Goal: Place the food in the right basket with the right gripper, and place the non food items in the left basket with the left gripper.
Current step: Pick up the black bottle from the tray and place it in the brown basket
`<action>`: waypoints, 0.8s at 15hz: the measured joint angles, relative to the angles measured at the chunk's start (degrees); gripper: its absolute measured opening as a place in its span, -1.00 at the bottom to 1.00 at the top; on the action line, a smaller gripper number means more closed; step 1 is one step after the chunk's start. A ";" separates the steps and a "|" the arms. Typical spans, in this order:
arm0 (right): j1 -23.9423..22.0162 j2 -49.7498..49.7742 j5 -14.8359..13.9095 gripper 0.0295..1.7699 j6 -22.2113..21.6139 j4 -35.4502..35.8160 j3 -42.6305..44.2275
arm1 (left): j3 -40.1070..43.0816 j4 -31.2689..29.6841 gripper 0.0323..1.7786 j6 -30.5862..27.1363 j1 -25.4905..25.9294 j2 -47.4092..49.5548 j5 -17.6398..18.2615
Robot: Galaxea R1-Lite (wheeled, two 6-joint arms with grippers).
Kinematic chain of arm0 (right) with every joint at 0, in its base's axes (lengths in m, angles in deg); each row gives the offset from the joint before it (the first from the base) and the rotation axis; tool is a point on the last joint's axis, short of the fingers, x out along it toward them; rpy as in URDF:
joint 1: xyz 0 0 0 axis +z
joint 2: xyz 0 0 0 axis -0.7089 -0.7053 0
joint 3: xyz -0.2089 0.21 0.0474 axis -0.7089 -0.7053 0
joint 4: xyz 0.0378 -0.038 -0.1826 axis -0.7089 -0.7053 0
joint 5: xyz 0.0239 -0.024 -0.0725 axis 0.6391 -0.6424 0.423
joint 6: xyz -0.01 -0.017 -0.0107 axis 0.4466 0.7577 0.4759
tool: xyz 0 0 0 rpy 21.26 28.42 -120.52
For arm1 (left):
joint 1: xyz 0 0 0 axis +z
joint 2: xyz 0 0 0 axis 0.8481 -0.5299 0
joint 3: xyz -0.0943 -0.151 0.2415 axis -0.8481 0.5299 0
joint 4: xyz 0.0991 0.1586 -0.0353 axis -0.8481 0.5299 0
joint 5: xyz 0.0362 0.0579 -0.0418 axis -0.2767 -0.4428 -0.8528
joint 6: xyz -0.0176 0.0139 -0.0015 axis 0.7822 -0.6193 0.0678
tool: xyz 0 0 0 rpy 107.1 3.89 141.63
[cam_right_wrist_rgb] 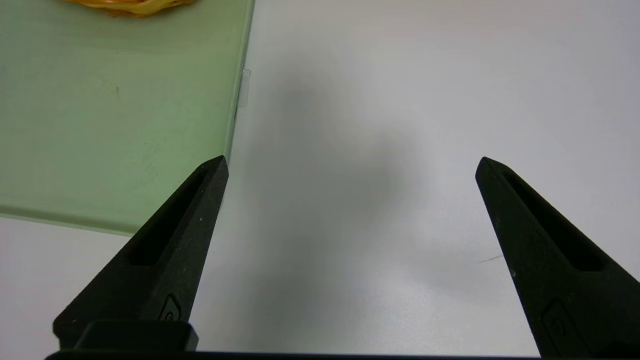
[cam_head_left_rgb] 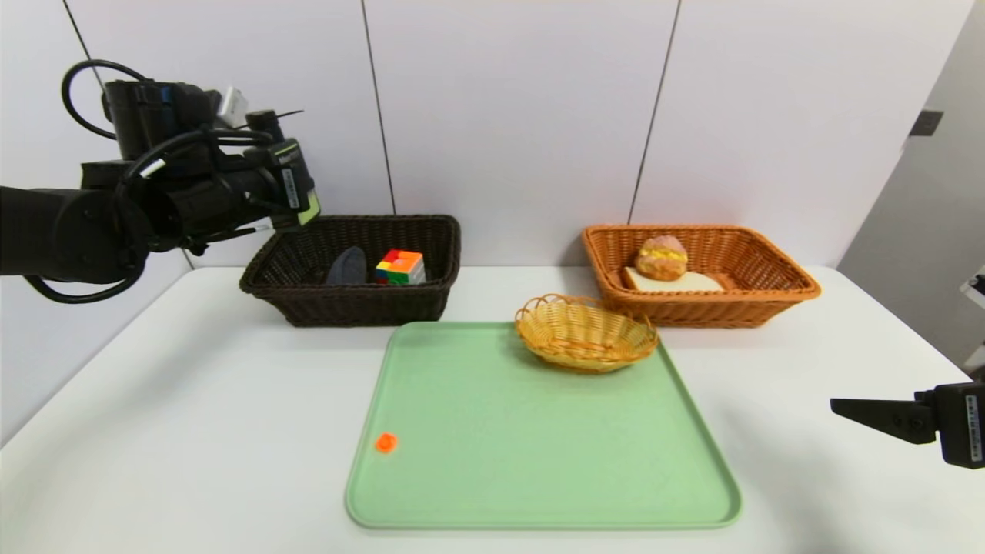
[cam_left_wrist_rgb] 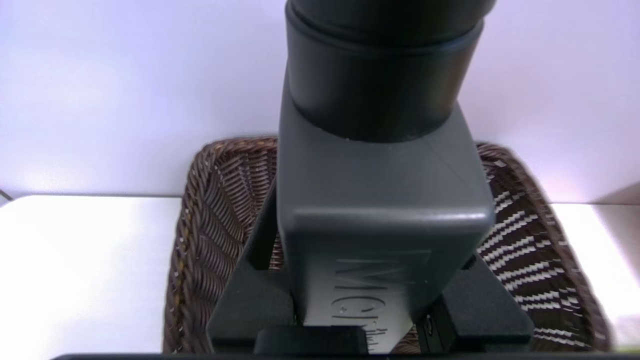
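Bottle [cam_left_wrist_rgb: 385,200] up high, and what a grip! It was pinched between the fingers of the left tool [cam_left_wrist_rgb: 372,295], black cap upward, above the dark brown basket [cam_head_left_rgb: 369,309]. Inside that basket sat the rolled grey cloth [cam_head_left_rgb: 348,267], with the bright puzzle cube [cam_head_left_rgb: 401,267] beside it. Over on the other side, the orange-tan basket [cam_head_left_rgb: 716,312] had the bread slice [cam_head_left_rgb: 681,283] and the round bun [cam_head_left_rgb: 662,258], bun resting on bread! The right tool [cam_right_wrist_rgb: 352,167] waited near the green tray [cam_head_left_rgb: 539,438], fingers spread wide, nothing between them, over the white surface [cam_head_left_rgb: 192,431]. On the tray stood the small yellow basket [cam_head_left_rgb: 585,342].
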 joint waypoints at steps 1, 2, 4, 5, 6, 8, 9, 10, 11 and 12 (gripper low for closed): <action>-0.02 0.00 -0.02 0.93 -0.02 0.01 -0.02 | -0.38 -0.29 -0.34 0.02 0.04 -1.66 -0.02; -0.06 0.00 -0.02 0.93 -0.09 0.00 -0.06 | -0.66 -0.74 -0.34 0.05 0.11 -3.12 0.00; -0.13 0.00 -0.05 0.93 -0.11 0.01 -0.11 | -0.94 -1.76 -0.34 0.00 0.37 -5.57 -0.07; -0.16 -0.02 -0.02 0.93 -0.06 0.00 -0.20 | -1.05 -1.82 -0.34 -0.09 0.39 -6.55 -0.07; -0.17 -0.04 0.00 0.93 -0.04 0.01 -0.20 | -1.16 -1.84 -0.34 -0.17 0.41 -7.51 -0.13; -0.17 -0.06 0.00 0.93 -0.04 0.00 -0.28 | -1.34 -1.93 -0.34 -0.30 0.88 -8.89 -0.13; -0.17 -0.06 0.06 0.93 -0.06 0.01 -0.30 | -1.35 -1.93 -0.34 -0.94 1.18 -9.55 -0.20; -0.17 -0.06 0.11 0.93 -0.06 0.01 -0.37 | -1.35 -1.99 -0.34 -1.68 1.41 -10.15 -0.20; -0.17 -0.06 0.11 0.93 -0.04 0.01 -0.44 | -1.35 -2.54 -0.34 -1.99 1.66 -10.75 -0.20; -0.17 -0.06 0.13 0.93 -0.11 0.00 -0.48 | -1.40 -2.89 -0.34 -2.07 1.74 -11.14 -0.16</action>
